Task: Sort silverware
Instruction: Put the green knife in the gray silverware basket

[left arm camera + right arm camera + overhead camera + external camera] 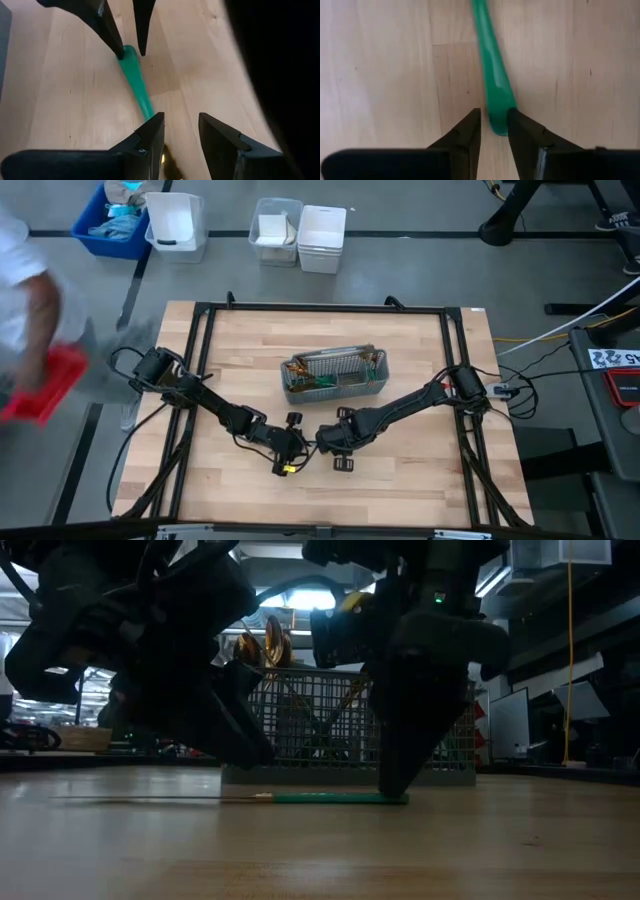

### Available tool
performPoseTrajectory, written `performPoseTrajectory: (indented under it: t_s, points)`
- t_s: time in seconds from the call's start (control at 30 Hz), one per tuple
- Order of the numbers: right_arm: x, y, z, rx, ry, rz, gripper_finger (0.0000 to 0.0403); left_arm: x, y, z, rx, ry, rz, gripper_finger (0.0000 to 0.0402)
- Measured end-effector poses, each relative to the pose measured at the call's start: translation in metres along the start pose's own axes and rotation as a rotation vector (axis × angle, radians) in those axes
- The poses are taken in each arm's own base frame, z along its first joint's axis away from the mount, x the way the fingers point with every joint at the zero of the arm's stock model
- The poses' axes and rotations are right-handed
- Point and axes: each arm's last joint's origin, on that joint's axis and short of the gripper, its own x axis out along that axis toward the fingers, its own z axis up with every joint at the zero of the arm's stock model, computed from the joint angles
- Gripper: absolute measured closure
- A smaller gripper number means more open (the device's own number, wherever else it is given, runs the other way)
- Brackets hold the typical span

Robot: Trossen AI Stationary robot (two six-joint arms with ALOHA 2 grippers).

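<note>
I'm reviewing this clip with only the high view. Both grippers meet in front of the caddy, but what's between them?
Observer: One teal-handled utensil lying flat on the table.
Operator: Which gripper is on the handle end?
Observer: The right gripper; its open fingers straddle the handle's tip.
Operator: And the left?
Observer: The left gripper is open at the gold end of the same piece.
Operator: Is it lifted at all?
Observer: No, the low view shows it flat on the wood, in front of the mesh caddy.
</note>
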Motion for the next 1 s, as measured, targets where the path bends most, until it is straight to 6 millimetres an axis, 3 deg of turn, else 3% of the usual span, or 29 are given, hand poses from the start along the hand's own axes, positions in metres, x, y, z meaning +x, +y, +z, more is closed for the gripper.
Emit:
performPoseTrajectory:
  t_s: [0.3,0.63,0.87,1.0]
  points:
    - [-0.007,0.002,0.006,0.001,0.015,0.020,0.0306,0.000,0.000,0.000,-0.001,-0.004,0.000,0.0288]
    - [-0.048,0.004,0.015,-0.091,0.133,-0.031,0.0306,0.000,0.000,0.000,-0.001,-0.002,0.001,0.0288]
    - [-0.073,-0.006,-0.005,-0.179,0.275,-0.247,0.0306,0.000,0.000,0.000,-0.062,-0.001,0.001,0.0288]
    - [-0.081,-0.008,-0.027,-0.203,0.251,-0.248,0.0306,0.000,0.000,0.000,-0.073,0.001,0.001,0.0288]
